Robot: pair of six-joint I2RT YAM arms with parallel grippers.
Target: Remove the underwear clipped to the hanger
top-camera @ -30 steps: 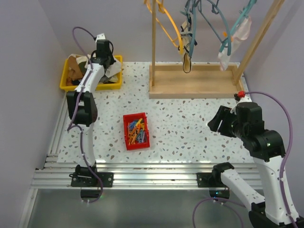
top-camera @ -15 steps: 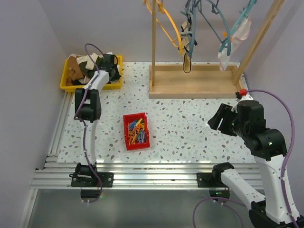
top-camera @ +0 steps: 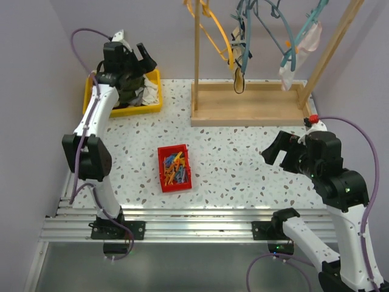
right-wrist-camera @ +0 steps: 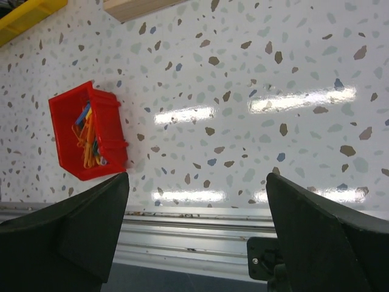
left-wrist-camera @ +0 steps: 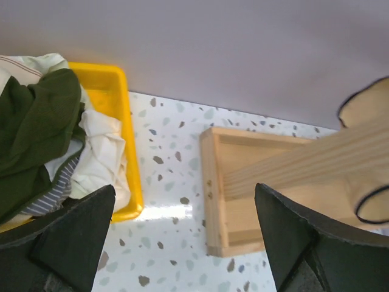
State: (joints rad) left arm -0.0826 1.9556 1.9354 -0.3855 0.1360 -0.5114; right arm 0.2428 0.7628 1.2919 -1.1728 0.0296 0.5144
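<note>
Top view: the left gripper (top-camera: pixel 130 59) has lifted clear of the yellow bin (top-camera: pixel 146 108), far left of the wooden rack (top-camera: pixel 246 112), and its jaws have sprung wide, empty. The right gripper (top-camera: pixel 281 155), in front of the rack, has also spread. A pale cloth hangs clipped at the rack's right end, but the left gripper has just let go of a garment in the bin, so removal is judged finished.

Left wrist view: nothing between the fingers; clothes (left-wrist-camera: pixel 36 134) lie in the bin.

Right wrist view: fingers wide, empty.

The left claw (left-wrist-camera: pixel 185 238) has risen from the yellow bin (left-wrist-camera: pixel 121 115) and opened.
</note>
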